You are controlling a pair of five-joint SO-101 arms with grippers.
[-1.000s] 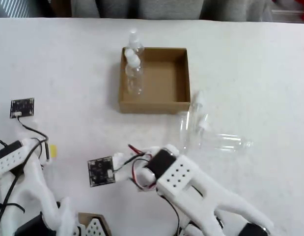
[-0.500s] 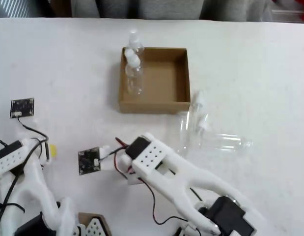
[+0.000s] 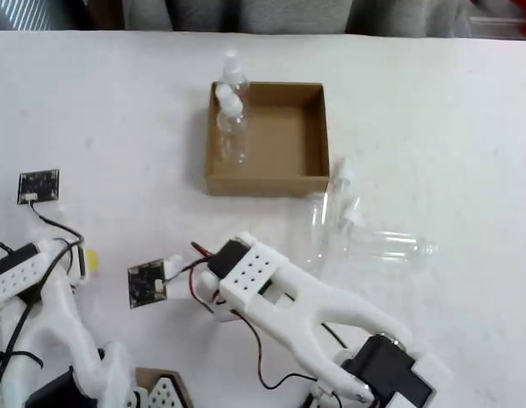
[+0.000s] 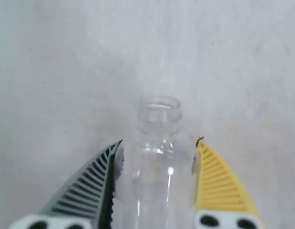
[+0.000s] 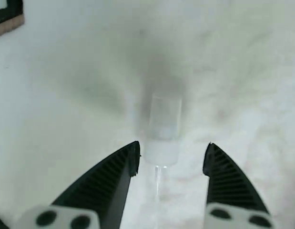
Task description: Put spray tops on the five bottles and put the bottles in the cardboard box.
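Note:
My left gripper (image 4: 158,143) is shut on a clear bottle (image 4: 159,119) with no top, its open neck sticking out past the grey and yellow fingertips. My right gripper (image 5: 171,145) is open low over the table, and a white spray top (image 5: 161,136) with its thin tube lies between its fingers. In the high view the cardboard box (image 3: 309,140) holds two capped bottles (image 3: 231,127). One of them (image 3: 234,72) stands in its back left corner. The right arm (image 3: 246,276) is in front of the box, and the left arm (image 3: 29,276) is at the near left.
Clear bottles (image 3: 330,217) (image 3: 398,246) lie on the white table right of the box's front corner. Small black marker boards (image 3: 38,185) (image 3: 148,283) sit on the left and near the right arm, with loose wires by them.
The right arm has swung left and lower over the table, carrying its board with it. The left arm, the box and the bottles have stayed put.

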